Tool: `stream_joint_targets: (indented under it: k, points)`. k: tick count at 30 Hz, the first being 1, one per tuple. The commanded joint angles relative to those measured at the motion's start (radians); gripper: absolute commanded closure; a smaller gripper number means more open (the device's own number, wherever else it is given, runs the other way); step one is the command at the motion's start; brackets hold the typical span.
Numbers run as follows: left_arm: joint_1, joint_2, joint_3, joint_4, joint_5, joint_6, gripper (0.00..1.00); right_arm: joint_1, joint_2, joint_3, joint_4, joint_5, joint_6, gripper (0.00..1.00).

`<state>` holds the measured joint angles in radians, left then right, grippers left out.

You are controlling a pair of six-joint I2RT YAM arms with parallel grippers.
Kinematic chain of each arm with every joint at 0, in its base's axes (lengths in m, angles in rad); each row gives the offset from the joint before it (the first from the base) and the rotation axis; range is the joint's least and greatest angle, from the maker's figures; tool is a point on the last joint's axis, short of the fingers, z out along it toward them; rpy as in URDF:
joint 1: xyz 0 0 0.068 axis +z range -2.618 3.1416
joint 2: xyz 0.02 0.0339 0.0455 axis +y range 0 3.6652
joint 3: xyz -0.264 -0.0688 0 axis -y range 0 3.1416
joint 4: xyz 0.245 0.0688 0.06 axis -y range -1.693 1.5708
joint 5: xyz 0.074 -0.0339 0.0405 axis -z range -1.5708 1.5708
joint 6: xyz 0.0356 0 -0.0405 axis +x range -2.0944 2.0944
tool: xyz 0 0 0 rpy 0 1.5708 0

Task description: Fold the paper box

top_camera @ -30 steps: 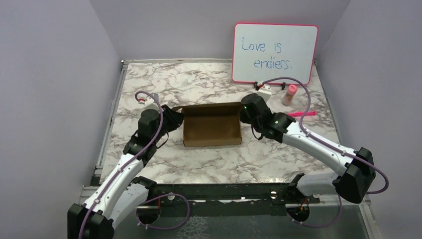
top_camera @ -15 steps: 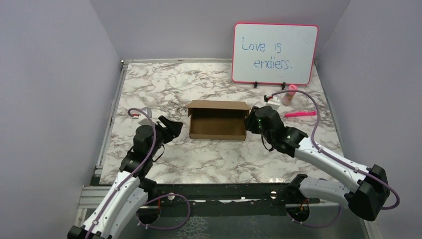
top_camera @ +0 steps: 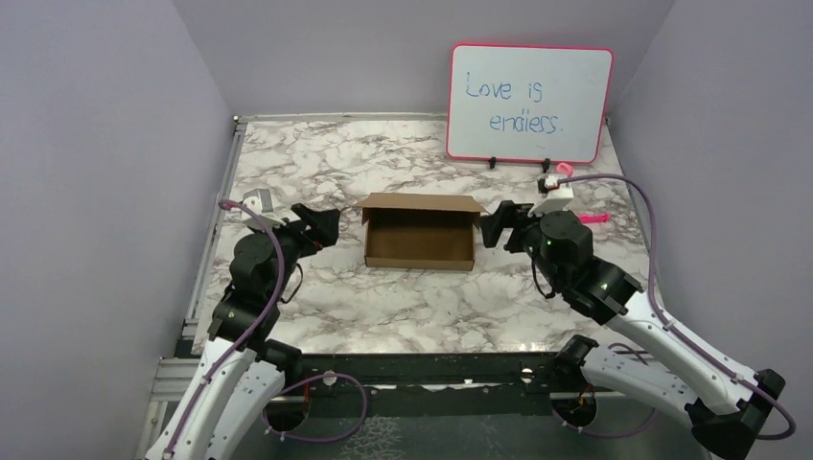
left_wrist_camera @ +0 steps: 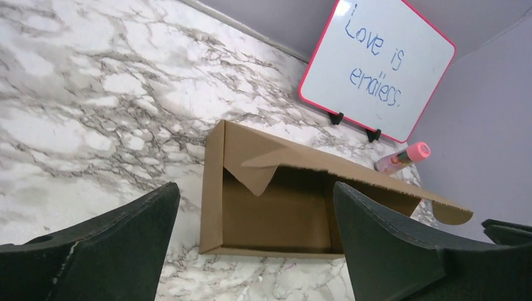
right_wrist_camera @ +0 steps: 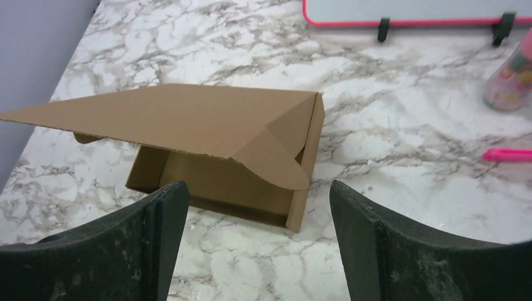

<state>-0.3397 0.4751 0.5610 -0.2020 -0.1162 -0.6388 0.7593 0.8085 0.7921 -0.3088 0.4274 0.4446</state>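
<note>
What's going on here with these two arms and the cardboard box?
Two robot arms are folding a paper box on the marble table. Its tray is formed, but the lid hangs half-open over it, with the side flaps not tucked in. The left pincer and the right pincer are both open, one on each side of the box and apart from it, holding nothing.

Robotics lab cell, lilac partition walls [top_camera: 96,144], marble-patterned table [top_camera: 316,153], black mounting rail [top_camera: 431,369]
</note>
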Motion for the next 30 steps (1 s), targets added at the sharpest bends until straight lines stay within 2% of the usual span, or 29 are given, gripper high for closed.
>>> stream_joint_targets:
  k: [1,7,14,21,30]
  points:
    - [0.005,0.154,0.127,0.04,-0.018,0.12,0.07,0.0,0.014,0.089,0.01,0.072,-0.129,0.1]
    - [0.006,0.363,0.318,0.072,0.032,0.198,0.09,-0.002,0.17,0.234,0.011,0.103,-0.222,0.01]
    - [0.005,0.597,0.452,0.009,0.192,0.215,0.16,-0.037,0.303,0.304,-0.007,0.037,-0.248,0.0]
    - [0.005,0.68,0.417,-0.01,0.283,0.222,0.2,-0.07,0.358,0.261,-0.021,-0.063,-0.22,0.0]
    - [0.005,0.675,0.322,-0.024,0.357,0.216,0.27,-0.071,0.358,0.175,-0.033,-0.111,-0.193,0.02]
